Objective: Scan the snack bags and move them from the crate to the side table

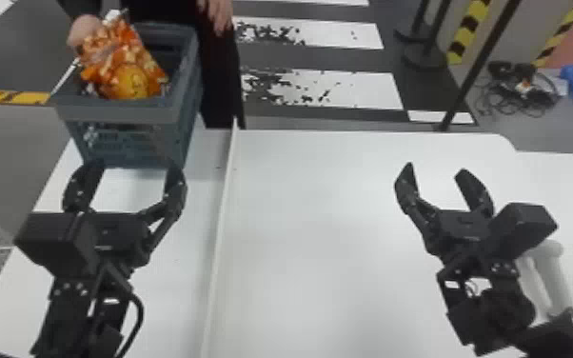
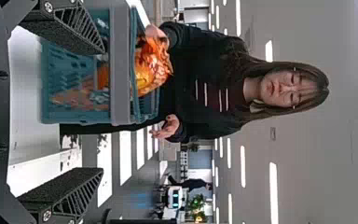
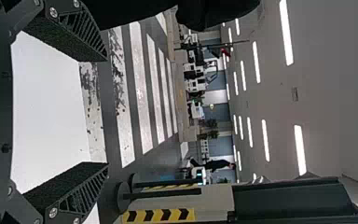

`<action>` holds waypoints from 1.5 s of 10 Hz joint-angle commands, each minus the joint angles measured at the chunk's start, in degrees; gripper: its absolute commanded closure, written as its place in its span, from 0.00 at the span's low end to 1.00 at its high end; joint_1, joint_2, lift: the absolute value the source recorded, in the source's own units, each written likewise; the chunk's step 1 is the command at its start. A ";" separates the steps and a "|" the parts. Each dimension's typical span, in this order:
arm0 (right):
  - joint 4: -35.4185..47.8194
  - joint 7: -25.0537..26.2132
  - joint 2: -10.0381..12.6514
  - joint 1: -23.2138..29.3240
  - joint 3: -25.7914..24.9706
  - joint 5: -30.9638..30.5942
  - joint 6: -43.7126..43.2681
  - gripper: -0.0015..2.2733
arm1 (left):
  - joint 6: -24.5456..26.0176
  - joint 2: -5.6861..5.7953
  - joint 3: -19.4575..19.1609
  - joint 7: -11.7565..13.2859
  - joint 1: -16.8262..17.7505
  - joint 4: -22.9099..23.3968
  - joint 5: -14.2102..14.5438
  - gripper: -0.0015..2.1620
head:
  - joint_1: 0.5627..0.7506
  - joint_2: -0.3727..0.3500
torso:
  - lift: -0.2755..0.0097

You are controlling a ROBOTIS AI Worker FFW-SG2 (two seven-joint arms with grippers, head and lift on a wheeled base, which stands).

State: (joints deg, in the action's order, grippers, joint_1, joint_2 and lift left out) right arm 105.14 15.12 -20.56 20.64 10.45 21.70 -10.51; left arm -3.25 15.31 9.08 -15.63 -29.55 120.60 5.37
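left tool [image 1: 133,165] and right tool [image 1: 437,167] are spread; reaching early for the snack bag [image 1: 131,71] could pinch the hand [image 1: 83,31] at the crate [image 1: 109,114], by the far left corner of the tabletop [image 1: 319,238]

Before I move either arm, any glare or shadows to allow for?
Head view: soft sheen on the white table, faint shadow at the right of the crate; left wrist view: bright ceiling lights in the background; right wrist view: more bright ceiling strips, tabletop nearly featureless white.
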 commanded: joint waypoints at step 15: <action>-0.63 0.00 -0.10 0.02 -0.34 1.50 4.15 0.06 | 19.21 -0.54 -9.35 1.12 -2.45 8.43 10.89 0.06 | 0.70 0.53 | 0.66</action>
State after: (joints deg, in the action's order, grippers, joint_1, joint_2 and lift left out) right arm 104.45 15.12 -20.65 20.64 10.11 22.99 -6.46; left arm 12.50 14.92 0.19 -14.44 -32.14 128.09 15.69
